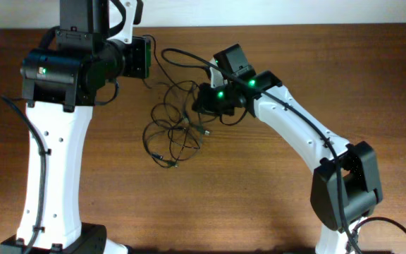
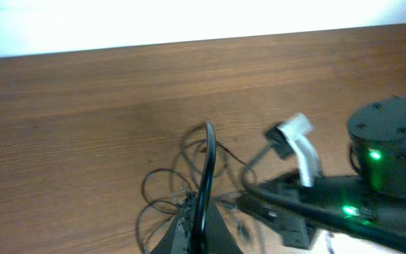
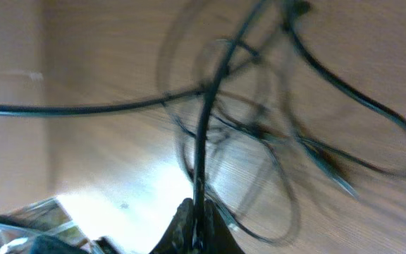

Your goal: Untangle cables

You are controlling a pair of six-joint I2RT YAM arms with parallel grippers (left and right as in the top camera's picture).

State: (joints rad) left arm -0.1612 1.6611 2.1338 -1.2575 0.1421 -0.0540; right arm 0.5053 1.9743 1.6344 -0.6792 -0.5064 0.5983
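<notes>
A tangle of thin black cables [image 1: 175, 130] lies looped on the wooden table at centre. My left gripper [image 2: 197, 227] is shut on a black cable [image 2: 206, 166] that runs up and away from its jaws; in the overhead view it sits by the far edge [image 1: 149, 60]. My right gripper [image 3: 197, 224] is shut on another black cable strand [image 3: 204, 127] and hangs over the tangle's right side [image 1: 201, 99]. A white bracket [image 2: 296, 130] shows on the right gripper in the left wrist view.
The brown wooden table [image 1: 273, 204] spreads around the tangle. The right arm's black wrist with green lights [image 1: 240, 88] is just right of the cables. The left arm's base column [image 1: 51, 169] stands at the left.
</notes>
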